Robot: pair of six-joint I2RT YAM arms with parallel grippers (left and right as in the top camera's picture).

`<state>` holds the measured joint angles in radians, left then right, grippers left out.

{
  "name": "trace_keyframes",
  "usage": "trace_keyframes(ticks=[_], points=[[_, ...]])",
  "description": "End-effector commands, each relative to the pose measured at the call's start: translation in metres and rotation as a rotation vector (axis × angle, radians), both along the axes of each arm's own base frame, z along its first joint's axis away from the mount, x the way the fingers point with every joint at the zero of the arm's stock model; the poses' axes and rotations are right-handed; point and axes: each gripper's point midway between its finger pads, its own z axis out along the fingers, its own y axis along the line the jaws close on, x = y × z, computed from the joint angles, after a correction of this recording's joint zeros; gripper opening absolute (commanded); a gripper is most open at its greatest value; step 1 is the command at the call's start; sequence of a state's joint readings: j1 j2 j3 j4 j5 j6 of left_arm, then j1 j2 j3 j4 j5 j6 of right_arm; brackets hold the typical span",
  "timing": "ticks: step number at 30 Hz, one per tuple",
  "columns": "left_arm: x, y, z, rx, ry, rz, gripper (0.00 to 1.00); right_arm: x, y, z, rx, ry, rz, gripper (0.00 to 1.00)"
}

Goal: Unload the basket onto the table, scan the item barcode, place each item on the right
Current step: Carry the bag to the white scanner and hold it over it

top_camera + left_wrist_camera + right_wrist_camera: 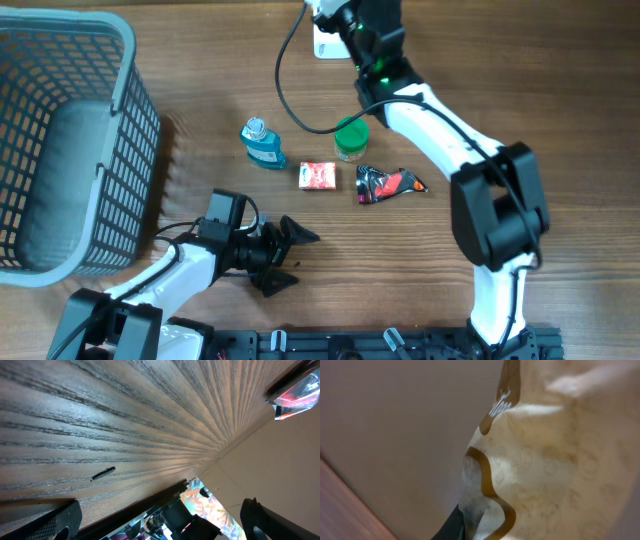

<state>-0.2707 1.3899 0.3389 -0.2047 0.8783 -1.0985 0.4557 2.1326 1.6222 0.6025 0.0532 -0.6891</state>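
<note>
Step in hand, as I judge it: presenting item for scan, with R claw (335, 20), top centre of overhead frame, pinching beige packet (555, 460) and L claw (285, 255) spread, idle at lower centre; next move needs barcode face found and squared up for scan.

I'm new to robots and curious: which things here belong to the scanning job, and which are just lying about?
In the job: cream pouch, gripped by the right gripper.
Lying about for now: blue bottle, red box, green-lidded jar, dark packet, grey basket; left gripper open, idle.
</note>
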Motion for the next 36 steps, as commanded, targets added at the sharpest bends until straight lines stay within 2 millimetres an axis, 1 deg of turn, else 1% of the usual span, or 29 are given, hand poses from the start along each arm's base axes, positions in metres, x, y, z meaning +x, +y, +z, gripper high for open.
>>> trace_keyframes(ticks=[1, 4, 6, 8, 11, 13, 16, 19, 25, 34, 36], points=[[-0.006, 0.042, -0.05, 0.31, -0.017, 0.045, 1.0, 0.01, 0.009, -0.023, -0.258, -0.108, 0.013, 0.05], [-0.007, 0.042, -0.051, 0.312, -0.01, 0.044, 1.0, 0.011, 0.017, -0.041, -0.352, -0.172, 0.101, 0.05], [-0.007, 0.042, -0.051, 0.312, -0.01, 0.044, 1.0, 0.011, 0.023, -0.059, -0.413, -0.197, 0.168, 0.05], [-0.007, 0.042, -0.051, 0.312, -0.01, 0.044, 1.0, 0.015, 0.022, -0.081, -0.49, -0.221, 0.195, 0.05], [-0.008, 0.043, -0.051, 0.313, -0.007, 0.043, 1.0, 0.017, 0.024, -0.102, -0.495, -0.225, 0.218, 0.05], [-0.009, 0.043, -0.051, 0.314, -0.002, 0.043, 1.0, 0.013, 0.031, -0.12, -0.516, -0.228, 0.278, 0.05], [-0.009, 0.043, -0.051, 0.313, -0.002, 0.042, 1.0, 0.008, 0.041, -0.138, -0.507, -0.231, 0.345, 0.05], [-0.012, 0.043, -0.051, 0.314, 0.011, 0.04, 1.0, 0.011, 0.045, -0.152, -0.507, -0.22, 0.363, 0.05], [-0.011, 0.043, -0.051, 0.313, 0.009, 0.041, 1.0, 0.003, 0.054, -0.153, -0.497, -0.234, 0.429, 0.05], [-0.011, 0.043, -0.051, 0.314, 0.009, 0.041, 1.0, 0.001, 0.055, -0.154, -0.456, -0.204, 0.441, 0.05], [-0.011, 0.043, -0.051, 0.313, 0.009, 0.041, 1.0, 0.001, 0.055, -0.149, -0.455, -0.211, 0.44, 0.05]])
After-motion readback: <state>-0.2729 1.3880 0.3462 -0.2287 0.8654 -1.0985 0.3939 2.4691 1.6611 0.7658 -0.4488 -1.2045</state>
